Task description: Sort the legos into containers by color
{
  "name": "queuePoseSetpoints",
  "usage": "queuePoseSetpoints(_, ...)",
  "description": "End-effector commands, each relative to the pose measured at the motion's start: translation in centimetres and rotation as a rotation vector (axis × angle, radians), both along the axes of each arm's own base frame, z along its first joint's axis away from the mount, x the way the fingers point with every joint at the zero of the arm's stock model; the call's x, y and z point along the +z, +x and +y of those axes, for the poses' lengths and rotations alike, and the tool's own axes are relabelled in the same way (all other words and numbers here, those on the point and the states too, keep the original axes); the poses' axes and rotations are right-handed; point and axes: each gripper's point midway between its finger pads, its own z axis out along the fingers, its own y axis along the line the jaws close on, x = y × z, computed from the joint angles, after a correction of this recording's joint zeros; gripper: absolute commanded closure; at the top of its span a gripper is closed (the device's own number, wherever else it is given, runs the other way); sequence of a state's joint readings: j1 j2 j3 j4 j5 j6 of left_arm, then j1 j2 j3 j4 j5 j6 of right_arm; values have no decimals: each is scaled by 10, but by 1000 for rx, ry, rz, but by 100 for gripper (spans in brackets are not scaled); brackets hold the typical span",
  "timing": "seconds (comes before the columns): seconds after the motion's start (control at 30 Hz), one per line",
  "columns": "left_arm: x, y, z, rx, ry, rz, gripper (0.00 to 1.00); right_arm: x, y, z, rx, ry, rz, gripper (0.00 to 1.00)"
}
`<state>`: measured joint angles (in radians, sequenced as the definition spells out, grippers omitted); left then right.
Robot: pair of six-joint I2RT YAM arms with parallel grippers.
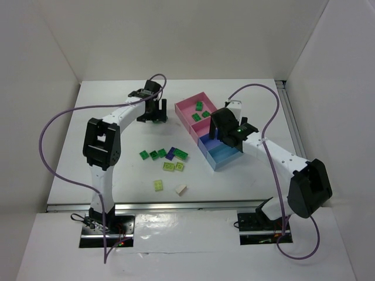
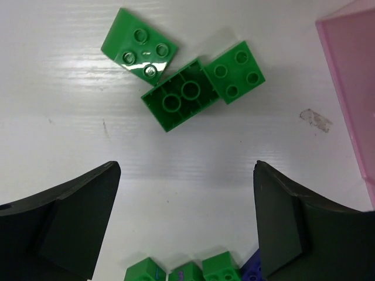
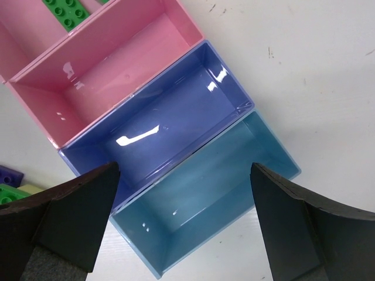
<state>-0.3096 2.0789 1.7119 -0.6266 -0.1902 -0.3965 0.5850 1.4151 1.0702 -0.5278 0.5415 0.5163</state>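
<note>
Green legos (image 2: 140,50) are clustering just ahead of the left gripper (image 2: 185,171), whose jaws are standing wide and empty over the counter (image 2: 70,129); the upturned middle brick (image 2: 180,102) is lying askew to them. Right gripper (image 3: 184,170), also open, is hovering above the periwinkle container (image 3: 176,117).

Containers (image 1: 187,111): 4 joined boxes, 2 pink (image 3: 117,64), 1 periwinkle (image 3: 170,117), 1 light blue (image 3: 217,193); the 2 blue-ish ones lie between the right fingers (image 3: 64,222), the 2 pink beyond them. Legos: 15 total. Dark green (image 2: 181,102) 10: 3 just ahead of the left fingers (image 2: 64,228), 4 in a row behind those fingers, 3 inside the pink boxes past the right fingers. Yellow-green (image 1: 169,167) 3, purple (image 1: 170,154) 1, cream (image 1: 181,189) 1, all 5 behind the left fingers, purple within the green row
</note>
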Motion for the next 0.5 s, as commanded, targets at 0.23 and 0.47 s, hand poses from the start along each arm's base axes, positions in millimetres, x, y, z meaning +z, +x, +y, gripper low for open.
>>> queuePoseSetpoints(0.23,-31,32,5,-67,-25,36,11,9,4,3,-15,7,-26,0)
queuePoseSetpoints(0.47,-34,49,-5,-102,-51,15,17,7,2,2,-15,2,-18,0)
